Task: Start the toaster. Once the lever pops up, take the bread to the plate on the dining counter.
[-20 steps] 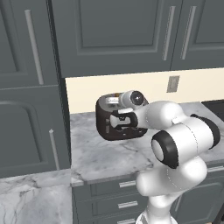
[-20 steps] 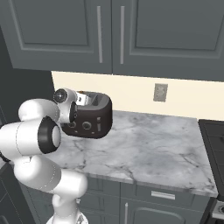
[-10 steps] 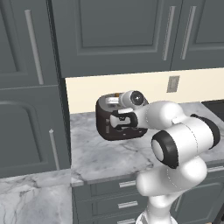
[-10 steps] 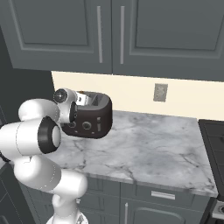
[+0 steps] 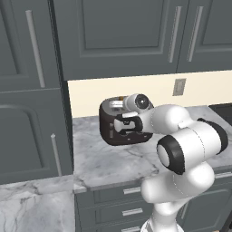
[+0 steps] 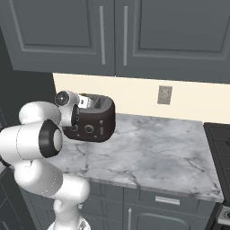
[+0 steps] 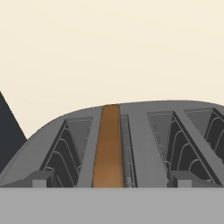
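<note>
On the marble counter (image 5: 104,158), against the cream wall beneath the dark cabinets, stands the toaster (image 5: 108,129), left of the wall outlet (image 5: 179,86). From the hand camera, looking along the toaster's silver top, the bread (image 7: 108,148) stands upright on edge in the second slot from the left, its long axis running straight away toward the wall; the right slots sit empty. The fingers (image 5: 124,128) are spread fully apart, holding nothing, poised at the toaster's near side just above its top. The bread lies ahead of them and slightly left. The lever is too small to pick out, so I cannot tell whether it is down or up.
</note>
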